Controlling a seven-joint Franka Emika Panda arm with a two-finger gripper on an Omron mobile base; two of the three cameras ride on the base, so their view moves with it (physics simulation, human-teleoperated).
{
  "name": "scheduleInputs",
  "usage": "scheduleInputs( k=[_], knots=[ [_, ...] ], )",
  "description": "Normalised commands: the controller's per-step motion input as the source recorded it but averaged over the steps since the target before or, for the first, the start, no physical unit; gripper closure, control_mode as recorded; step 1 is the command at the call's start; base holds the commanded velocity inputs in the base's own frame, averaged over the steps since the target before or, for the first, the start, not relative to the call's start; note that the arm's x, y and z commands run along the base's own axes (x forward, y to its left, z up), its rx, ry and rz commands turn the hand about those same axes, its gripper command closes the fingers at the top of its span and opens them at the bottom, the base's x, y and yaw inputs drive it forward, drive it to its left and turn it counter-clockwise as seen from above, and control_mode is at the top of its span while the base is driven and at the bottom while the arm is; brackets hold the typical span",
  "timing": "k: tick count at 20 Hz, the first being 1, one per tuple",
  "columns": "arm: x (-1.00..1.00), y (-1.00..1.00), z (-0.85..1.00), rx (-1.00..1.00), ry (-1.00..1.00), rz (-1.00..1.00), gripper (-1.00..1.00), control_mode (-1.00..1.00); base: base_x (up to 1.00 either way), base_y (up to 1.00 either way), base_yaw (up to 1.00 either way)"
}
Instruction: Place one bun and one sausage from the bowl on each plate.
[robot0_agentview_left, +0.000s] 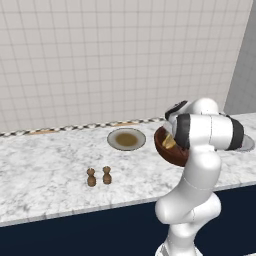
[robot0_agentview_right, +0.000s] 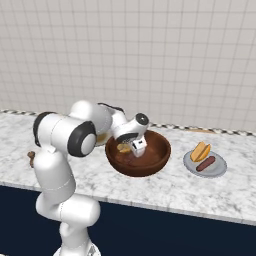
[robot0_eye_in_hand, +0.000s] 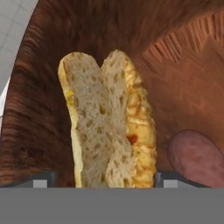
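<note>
The dark reddish-brown bowl (robot0_agentview_left: 172, 154) (robot0_agentview_right: 150, 164) (robot0_eye_in_hand: 39, 109) stands on the marble counter. My gripper (robot0_agentview_right: 136, 149) (robot0_eye_in_hand: 105, 181) reaches down into it. In the hand view a split bun (robot0_eye_in_hand: 109, 127) lies between my two fingertips; the right one is at its edge, the left a little apart. A sausage (robot0_eye_in_hand: 194, 157) lies on the bowl's floor beside it. The plate with the brownish centre (robot0_agentview_left: 113, 143) is bare. The plain grey plate (robot0_agentview_right: 218, 172) holds a bun (robot0_agentview_right: 201, 150) and a sausage (robot0_agentview_right: 206, 163).
Two small brown shakers (robot0_agentview_left: 91, 177) (robot0_agentview_left: 106, 175) stand near the counter's front edge, left of the arm. A tiled wall runs behind the counter. The counter's dark front drops off below.
</note>
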Motion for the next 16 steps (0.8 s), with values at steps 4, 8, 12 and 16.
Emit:
scheduleInputs(
  k=[4,8,12,16],
  knots=[
    [0.0,-0.04,-0.17,-0.03,0.02,0.0,-1.0,-1.0,0.0,0.0,0.0],
    [-0.03,0.0,-0.07,-0.08,0.03,0.0,-1.0,-1.0,0.0,0.0,0.0],
    [-0.05,0.03,-0.24,-0.08,0.05,0.0,-1.0,-1.0,0.0,0.0,0.0],
    [0.0,0.13,-0.18,-0.04,0.01,0.0,-1.0,-1.0,0.0,0.0,0.0]
  ],
)
